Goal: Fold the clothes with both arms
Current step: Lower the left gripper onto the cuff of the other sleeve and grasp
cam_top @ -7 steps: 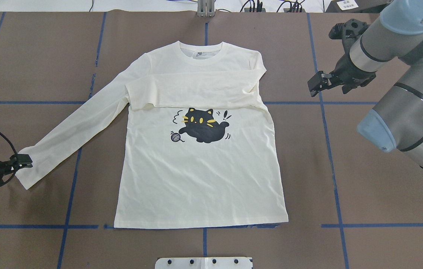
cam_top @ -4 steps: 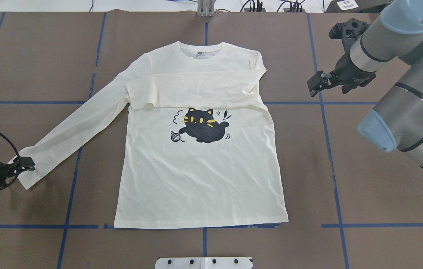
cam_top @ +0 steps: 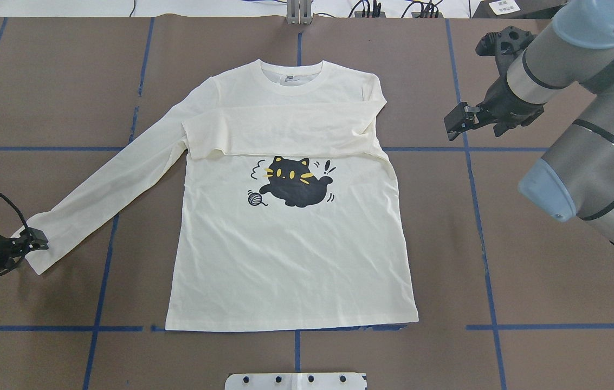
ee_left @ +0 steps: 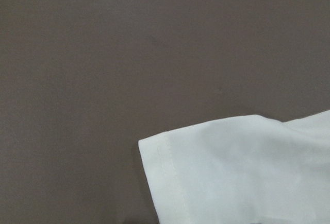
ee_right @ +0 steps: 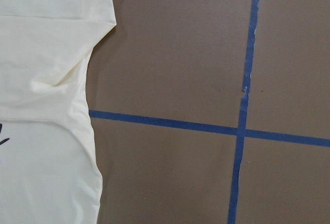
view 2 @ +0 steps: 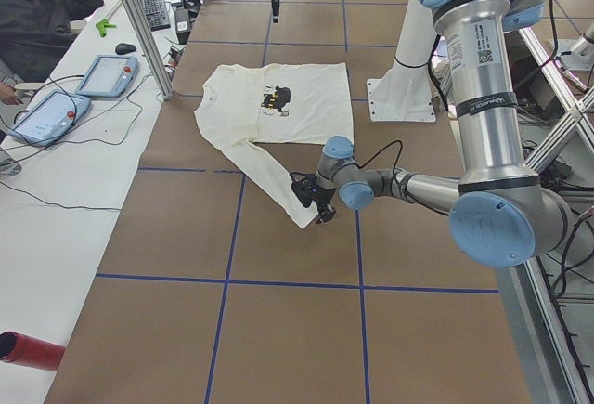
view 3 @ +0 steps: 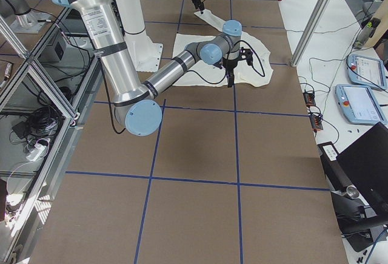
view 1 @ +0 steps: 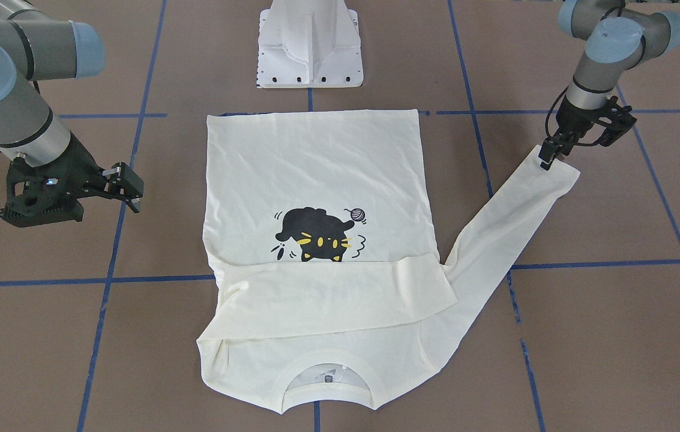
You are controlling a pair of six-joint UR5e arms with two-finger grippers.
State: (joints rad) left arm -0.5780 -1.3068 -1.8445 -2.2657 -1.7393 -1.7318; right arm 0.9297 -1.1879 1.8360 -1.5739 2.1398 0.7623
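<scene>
Shirt (cam_top: 290, 260) lies flat, print up, mid-frame on the table (cam_top: 502, 271), hem toward the bottom edge. Left gripper (cam_top: 36, 240), at mid-left, has its fingers still mostly open, starting to close, right at the outstretched sleeve's cuff (cam_top: 46, 250); can't tell if there's cloth in them. Other sleeve (cam_top: 285, 130) is folded across the chest. Right gripper (cam_top: 457, 122), upper right, hangs wide open and empty.

Bright, even overhead light, soft faint shadows, no glare; the left wrist view looks slightly soft.
</scene>
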